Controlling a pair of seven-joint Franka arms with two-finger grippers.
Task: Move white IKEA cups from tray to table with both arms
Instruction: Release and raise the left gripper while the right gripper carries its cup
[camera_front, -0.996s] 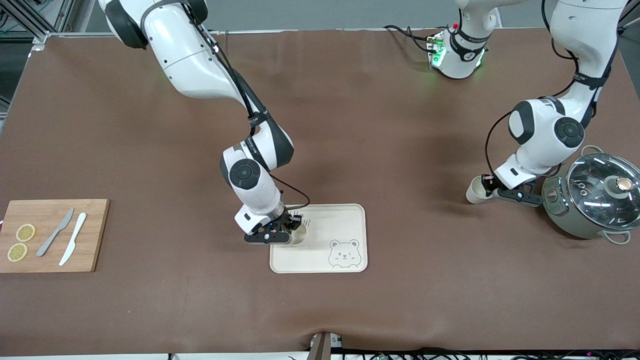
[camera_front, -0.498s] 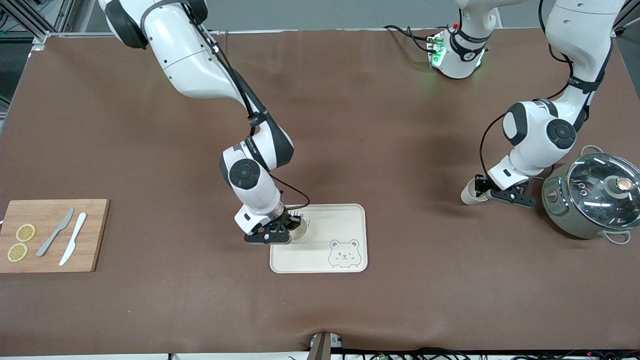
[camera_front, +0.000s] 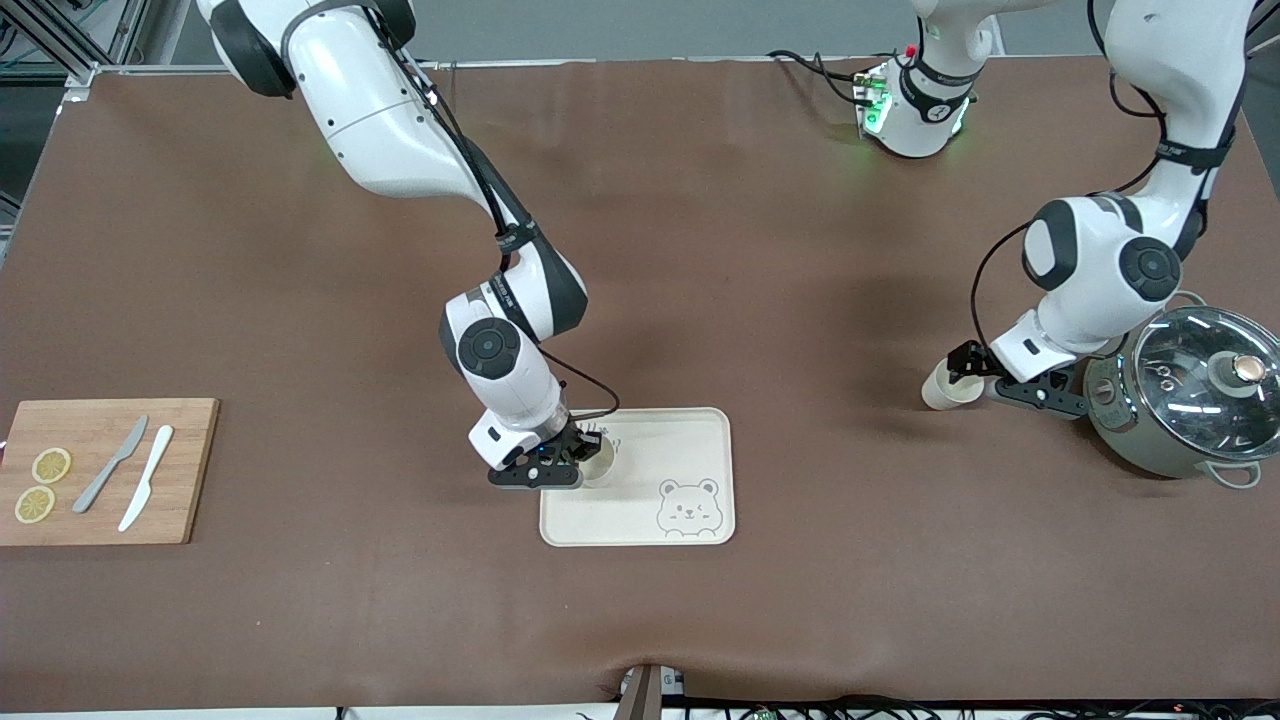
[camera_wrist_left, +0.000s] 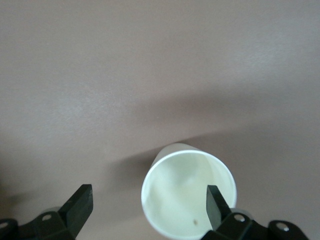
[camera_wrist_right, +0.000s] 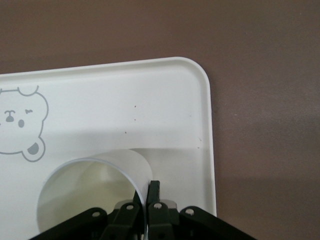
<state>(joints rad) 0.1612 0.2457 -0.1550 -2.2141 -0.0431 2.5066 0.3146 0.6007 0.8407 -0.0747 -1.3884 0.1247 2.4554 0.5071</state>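
One white cup (camera_front: 600, 463) stands on the cream bear tray (camera_front: 680, 440), at its corner toward the right arm's end. My right gripper (camera_front: 583, 456) is shut on that cup's rim. In the right wrist view the fingers (camera_wrist_right: 154, 189) pinch the cup (camera_wrist_right: 95, 190) wall over the tray (camera_wrist_right: 150, 100). The second white cup (camera_front: 938, 392) stands on the brown table beside the pot. My left gripper (camera_front: 963, 372) is open over it. In the left wrist view one finger (camera_wrist_left: 216, 202) is above the cup (camera_wrist_left: 185, 195) and the other finger (camera_wrist_left: 80, 202) is well outside it.
A grey-green pot with a glass lid (camera_front: 1185, 395) stands at the left arm's end, close to the left gripper. A wooden cutting board (camera_front: 100, 470) with two knives and lemon slices lies at the right arm's end. A bear drawing (camera_front: 688, 505) marks the tray.
The left arm swung a little toward the tray, let go of its cup and rose. Its cup now sits slightly nearer the tray. The right arm has not moved.
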